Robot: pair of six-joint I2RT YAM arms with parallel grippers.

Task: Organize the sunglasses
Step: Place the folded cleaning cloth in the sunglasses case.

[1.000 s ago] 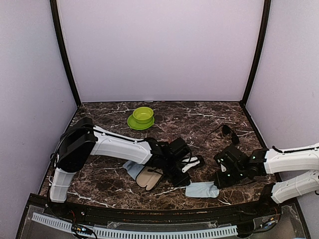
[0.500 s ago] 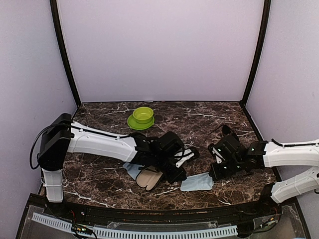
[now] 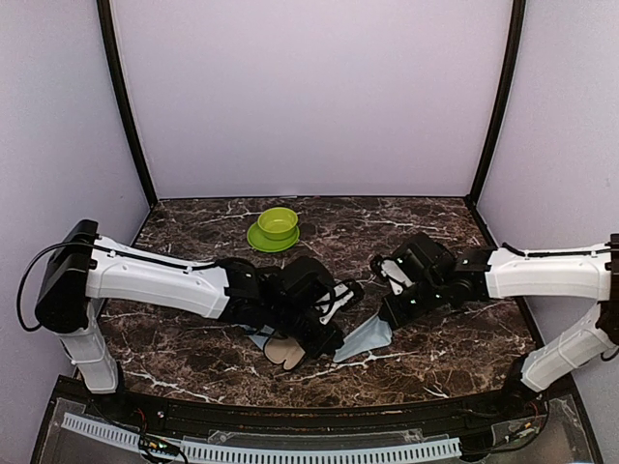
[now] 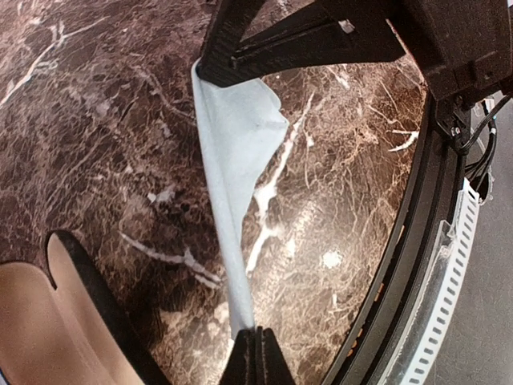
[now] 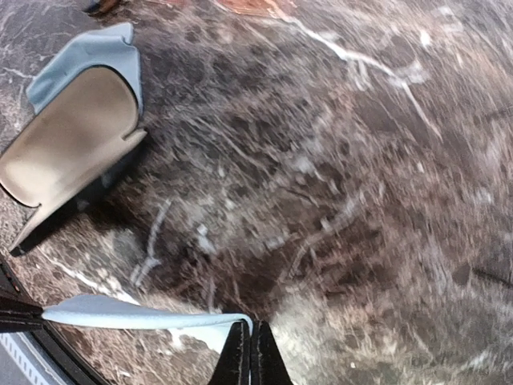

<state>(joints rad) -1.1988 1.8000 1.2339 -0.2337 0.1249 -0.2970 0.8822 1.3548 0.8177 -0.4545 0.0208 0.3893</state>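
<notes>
Both arms have swung in toward the middle and dragged the blue cloth (image 3: 366, 338) leftward across the counter (image 3: 455, 338) with them — it now hangs stretched between the two, just beside the open beige-lined case (image 3: 285, 350). Left fingers (image 4: 247, 359) are pinched tight on one corner, right fingers (image 5: 240, 357) pinched tight on the opposite edge. Of the sunglasses (image 5: 248, 6) we catch only what looks like a reddish-brown sliver at the top edge of the right wrist view — from overhead we cannot pick them out.
</notes>
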